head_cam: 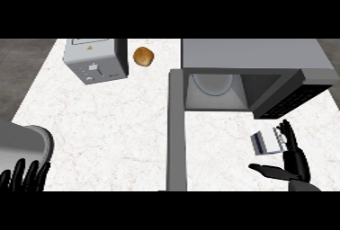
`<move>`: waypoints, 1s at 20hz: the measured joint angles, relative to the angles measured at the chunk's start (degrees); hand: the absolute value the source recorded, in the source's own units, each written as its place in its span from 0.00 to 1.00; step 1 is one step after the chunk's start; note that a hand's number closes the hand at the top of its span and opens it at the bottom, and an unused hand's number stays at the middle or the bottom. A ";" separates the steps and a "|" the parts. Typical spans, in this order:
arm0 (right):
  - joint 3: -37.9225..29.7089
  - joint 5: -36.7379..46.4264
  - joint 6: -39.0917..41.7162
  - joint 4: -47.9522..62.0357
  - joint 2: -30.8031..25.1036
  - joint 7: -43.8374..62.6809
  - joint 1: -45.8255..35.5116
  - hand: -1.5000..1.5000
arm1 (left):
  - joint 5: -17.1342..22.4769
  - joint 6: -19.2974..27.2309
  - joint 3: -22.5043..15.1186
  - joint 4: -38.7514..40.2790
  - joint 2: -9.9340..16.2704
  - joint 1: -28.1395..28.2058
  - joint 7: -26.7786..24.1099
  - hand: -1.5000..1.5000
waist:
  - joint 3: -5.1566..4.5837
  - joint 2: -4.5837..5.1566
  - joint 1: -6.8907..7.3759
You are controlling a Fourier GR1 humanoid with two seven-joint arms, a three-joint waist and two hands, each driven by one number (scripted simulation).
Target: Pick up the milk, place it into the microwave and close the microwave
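Observation:
The milk [266,142] is a small white and blue carton on the counter, in front of the microwave's control panel. My right hand [295,162] is open just right of it. Its straight fingers [289,134] reach up along the carton's right side, and the thumb [265,170] sticks out below the carton without curling round it. The microwave [256,56] stands at the back right with its cavity [214,92] showing. Its open door [176,130] juts toward me as a long grey strip. At the lower left edge my left hand [24,177] rests open, fingers up.
A grey toaster [97,60] stands at the back left with a brown bread roll [143,56] beside it. A grey rounded object [23,143] sits at the left edge above my left hand. White marble counter [109,130] spreads left of the door.

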 measured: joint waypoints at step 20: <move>-4.28 -1.71 -10.51 5.92 0.08 -2.19 -5.36 1.00 | 1.10 -2.44 0.86 -0.30 0.33 1.61 -1.35 0.00 | 0.14 0.40 -0.10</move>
